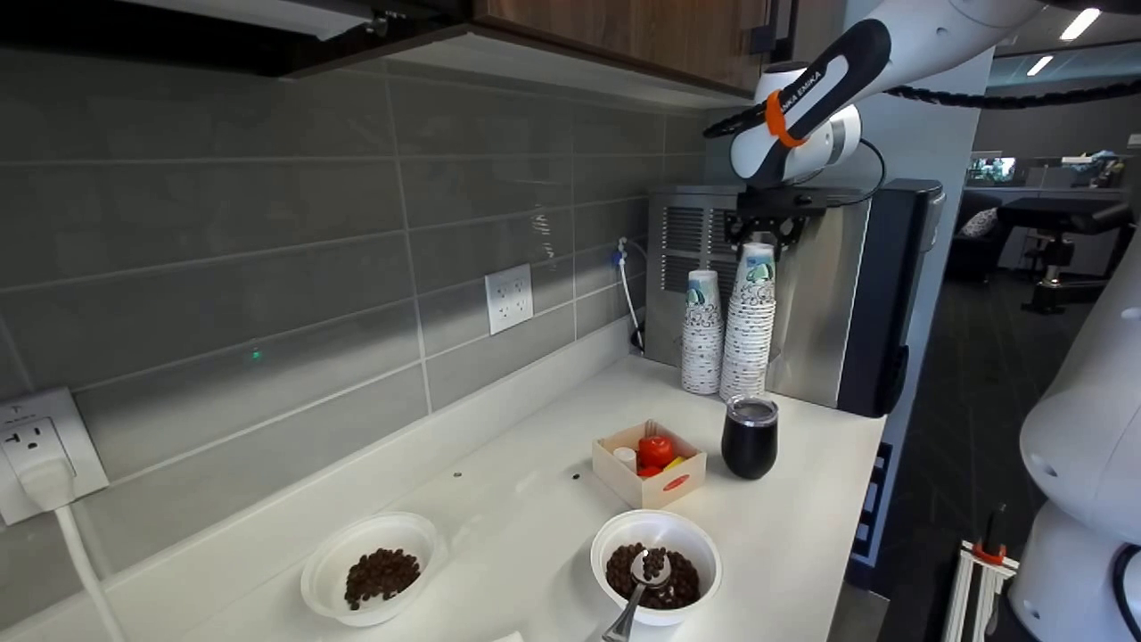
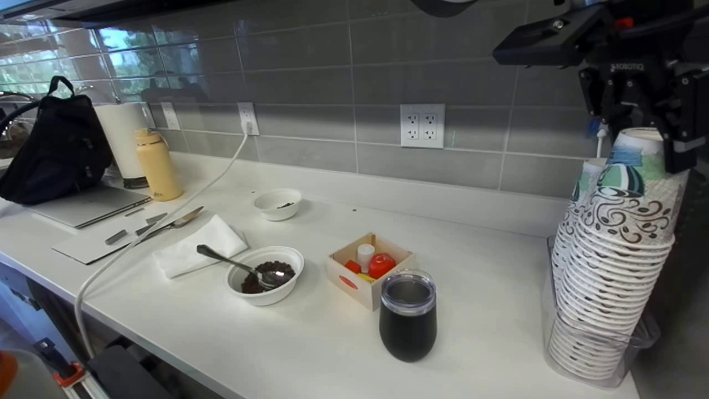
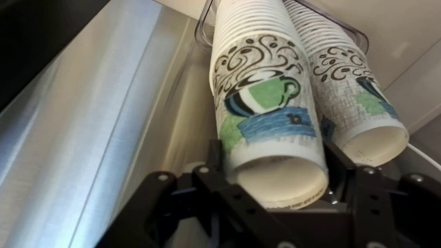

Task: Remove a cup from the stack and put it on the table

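Wrist view: my gripper (image 3: 273, 146) straddles the top cup (image 3: 265, 93) of one stack (image 3: 253, 19) (pinching or just spread, I can't tell); a second stack (image 3: 346, 82) stands just beside.

A kitchen, by the long white countertop (image 1: 784, 544) below glossy grey wall tiles (image 1: 294, 214) and a brown wood-grain wall cabinet (image 1: 615, 40), with a boxy silver metal appliance (image 1: 818, 308), two tall stacks of patterned paper cups (image 1: 750, 334) and a white paper-towel roll (image 2: 123, 138). It looks like a workplace kitchen — a dark fabric backpack (image 2: 63, 147) and a thin silver laptop (image 2: 93, 205) share the countertop, and bright strip-shaped ceiling lights (image 1: 1080, 24) shine beyond — office or lab, I cannot tell.
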{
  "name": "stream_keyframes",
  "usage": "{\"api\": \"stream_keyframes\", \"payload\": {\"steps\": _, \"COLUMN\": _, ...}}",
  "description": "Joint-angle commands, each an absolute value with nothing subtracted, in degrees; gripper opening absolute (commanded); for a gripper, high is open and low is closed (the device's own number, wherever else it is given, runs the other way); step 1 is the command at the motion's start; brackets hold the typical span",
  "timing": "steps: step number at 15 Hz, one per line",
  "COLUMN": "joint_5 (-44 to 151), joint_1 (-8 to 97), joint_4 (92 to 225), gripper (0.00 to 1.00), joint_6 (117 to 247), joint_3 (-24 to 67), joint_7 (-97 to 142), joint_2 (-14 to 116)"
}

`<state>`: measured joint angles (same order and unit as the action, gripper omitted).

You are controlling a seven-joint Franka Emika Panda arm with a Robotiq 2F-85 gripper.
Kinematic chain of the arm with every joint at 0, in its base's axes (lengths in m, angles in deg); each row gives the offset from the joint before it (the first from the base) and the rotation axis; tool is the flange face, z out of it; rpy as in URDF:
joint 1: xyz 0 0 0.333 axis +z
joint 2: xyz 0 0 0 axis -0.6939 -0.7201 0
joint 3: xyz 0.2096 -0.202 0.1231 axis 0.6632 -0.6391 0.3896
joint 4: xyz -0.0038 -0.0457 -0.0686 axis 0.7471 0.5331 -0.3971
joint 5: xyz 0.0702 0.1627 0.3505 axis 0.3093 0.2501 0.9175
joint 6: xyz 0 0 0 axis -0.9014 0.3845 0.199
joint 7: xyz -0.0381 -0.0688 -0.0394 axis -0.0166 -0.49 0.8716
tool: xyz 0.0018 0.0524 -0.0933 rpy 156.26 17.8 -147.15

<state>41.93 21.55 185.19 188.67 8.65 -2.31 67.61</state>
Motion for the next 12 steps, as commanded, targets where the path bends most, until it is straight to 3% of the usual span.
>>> {"api": "stream_keyframes", "payload": {"steps": 1, "joint_5": 40.7, "joint_1": 22.3, "joint_4": 184.6, "gripper": 0.45, "joint_6": 191.7, "joint_3": 7.4, "joint_7": -4.5, "joint_2": 66.3}}
{"api": "stream_keyframes", "payload": {"steps": 12, "joint_5": 39.3, "joint_1": 22.7, "joint_4": 185.5, "gripper": 0.44, "joint_6": 190.7, "joint_3": 8.5, "joint_7": -4.2, "joint_2": 74.5}}
